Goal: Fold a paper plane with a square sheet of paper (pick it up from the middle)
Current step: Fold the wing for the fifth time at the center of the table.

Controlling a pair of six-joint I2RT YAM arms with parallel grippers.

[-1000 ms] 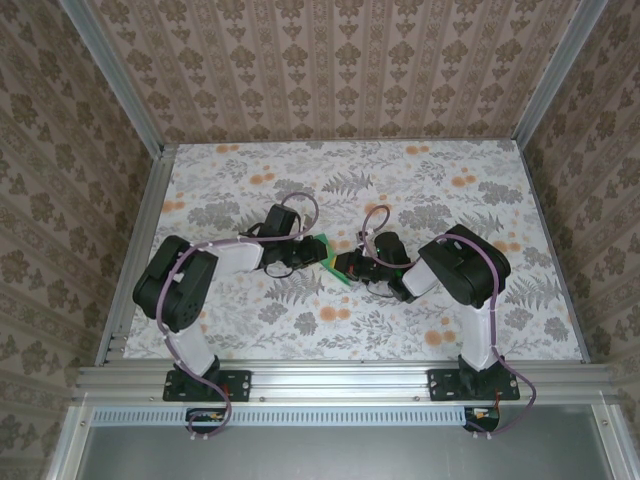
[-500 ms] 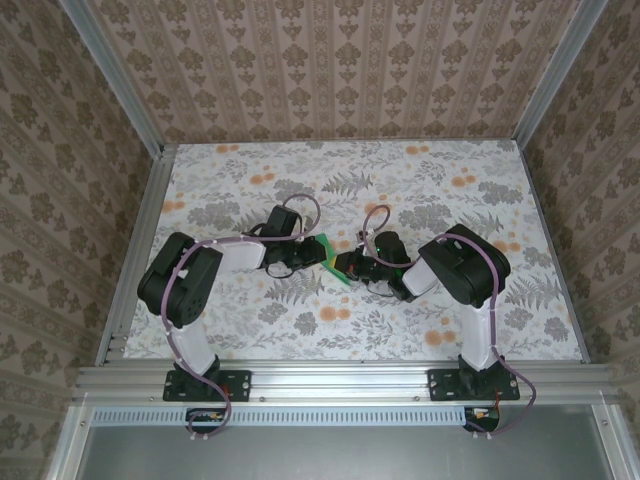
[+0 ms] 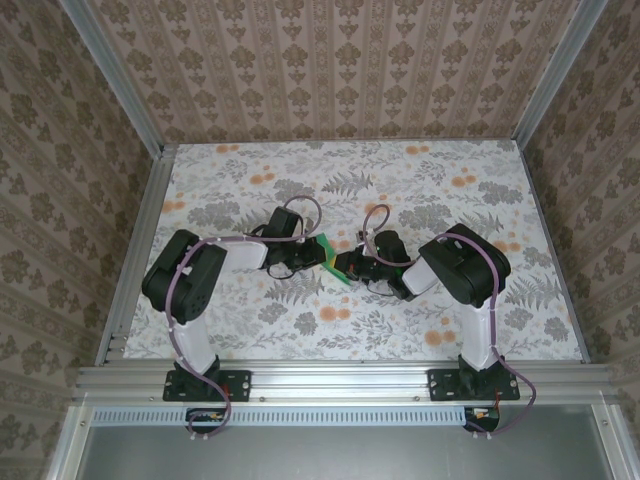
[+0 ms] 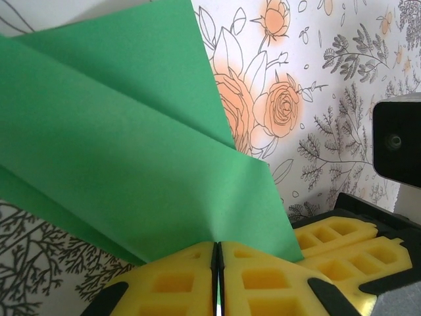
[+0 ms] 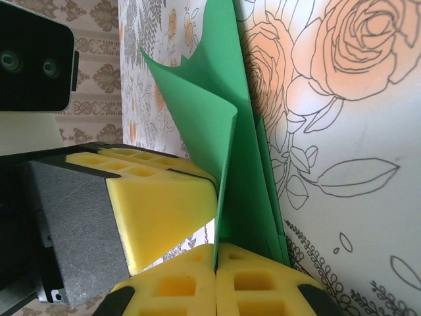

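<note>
paper plane point(image 4: 131, 164): green, creased, at mid-counter point(image 3: 430, 180) between both arms. Left end effector point(image 4: 218, 263) clamped on its near edge, right end effector point(image 5: 216, 263) clamped on fold edge. Step, likely: setting crease. Advice: equal tension both sides, slow motion, no tearing, no slipping

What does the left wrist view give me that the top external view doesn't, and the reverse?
Left wrist: the left claw with yellow pads pressed shut on the paper plane, its layered folds fanning out, and the right claw at the lower right. Top external: the left arm and right arm reaching inward over the floral table. Shared: the green plane pinched between the two claws.
</note>
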